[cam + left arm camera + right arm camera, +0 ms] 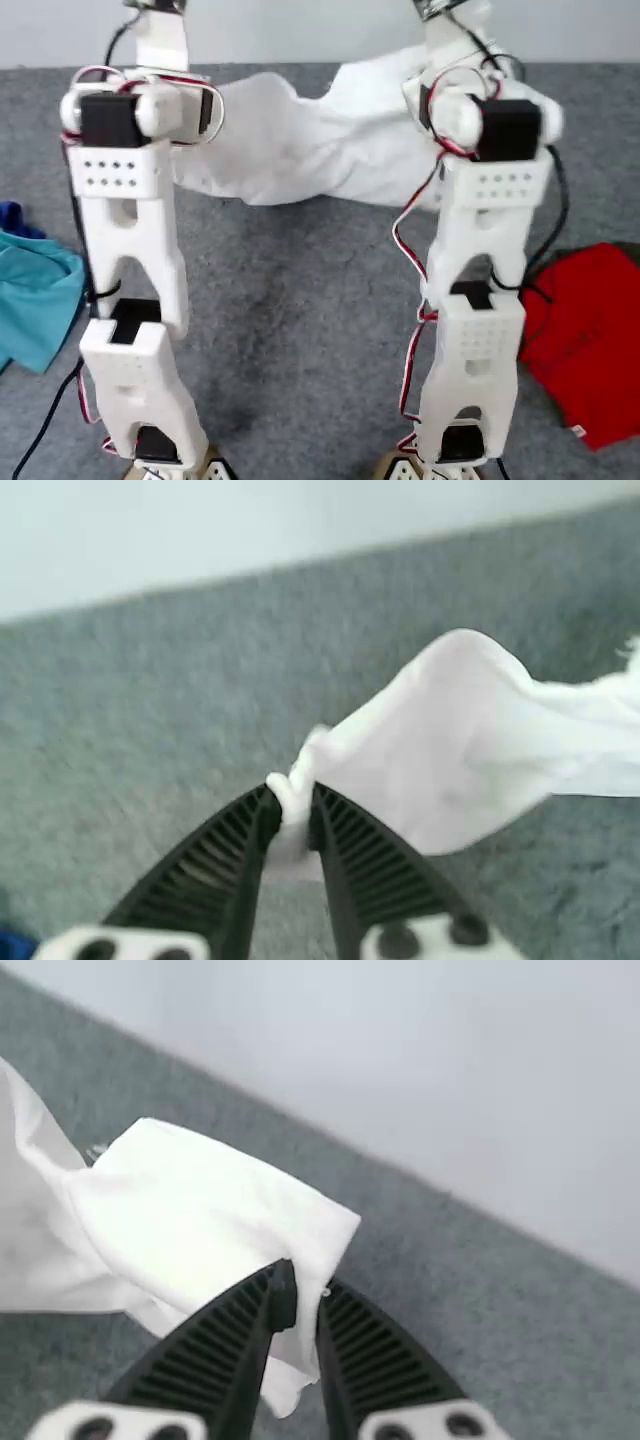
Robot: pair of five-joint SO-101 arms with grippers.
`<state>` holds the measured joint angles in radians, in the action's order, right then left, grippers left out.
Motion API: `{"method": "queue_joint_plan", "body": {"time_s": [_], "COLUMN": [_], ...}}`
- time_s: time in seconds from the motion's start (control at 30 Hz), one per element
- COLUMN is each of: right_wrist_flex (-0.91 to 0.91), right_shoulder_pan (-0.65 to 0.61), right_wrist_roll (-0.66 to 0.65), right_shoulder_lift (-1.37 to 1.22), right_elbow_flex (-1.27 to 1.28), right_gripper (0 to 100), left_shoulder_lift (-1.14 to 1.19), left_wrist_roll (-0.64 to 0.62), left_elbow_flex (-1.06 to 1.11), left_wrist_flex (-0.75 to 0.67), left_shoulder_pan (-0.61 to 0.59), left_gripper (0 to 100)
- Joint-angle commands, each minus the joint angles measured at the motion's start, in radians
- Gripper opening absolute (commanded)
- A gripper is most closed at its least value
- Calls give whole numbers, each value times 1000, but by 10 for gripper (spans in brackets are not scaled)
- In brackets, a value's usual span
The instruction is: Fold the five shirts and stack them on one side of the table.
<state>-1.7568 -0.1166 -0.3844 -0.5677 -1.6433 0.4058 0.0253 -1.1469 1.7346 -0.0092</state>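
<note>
Shirt status: white shirt spanned between both pincers over the grey table. Left pincer was clamped narrow on a bunched edge, and right pincer was clamped on the opposite edge. Teal shirt lay well outboard of the left pincer, red shirt well outboard of the right.

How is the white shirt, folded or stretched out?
Stretched out, not folded. The left end effector and right end effector each pinch an end of the white shirt.
</note>
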Motion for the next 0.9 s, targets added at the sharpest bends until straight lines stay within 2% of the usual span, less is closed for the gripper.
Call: {"method": "queue_joint_plan", "body": {"time_s": [0.0, 0.13, 0.23, 0.33, 0.47, 0.6, 0.67, 0.77, 0.87], "right_wrist_flex": [-39, -36, -8, 107, 354, 584, 661, 696, 642], "right_shoulder_pan": [19, 19, 19, 39, 87, 124, 140, 165, 174], "right_wrist_roll": [-6, -8, -9, -5, -6, -6, -2, 61, 57], "right_shoulder_lift": [193, 231, 136, 8, -125, -154, -120, -8, 73], "right_elbow_flex": [-38, -31, -31, -32, -38, -37, -38, -38, -31], "right_gripper": [10, 10, 10, 10, 10, 10, 10, 10, 10], "left_shoulder_lift": [-129, -141, -66, 46, 155, 206, 204, 189, 184], "left_wrist_roll": [-9, -9, -9, -9, -9, -8, -6, -5, -5], "left_elbow_flex": [-36, -28, -28, -35, -36, -36, -41, -133, -219], "left_wrist_flex": [12, -35, -147, -370, -694, -993, -1094, -1074, -945], "left_shoulder_pan": [-2, -3, -3, -17, -35, -40, -40, -41, -41], "left_gripper": [14, 14, 14, 14, 14, 14, 13, 13, 13]}}
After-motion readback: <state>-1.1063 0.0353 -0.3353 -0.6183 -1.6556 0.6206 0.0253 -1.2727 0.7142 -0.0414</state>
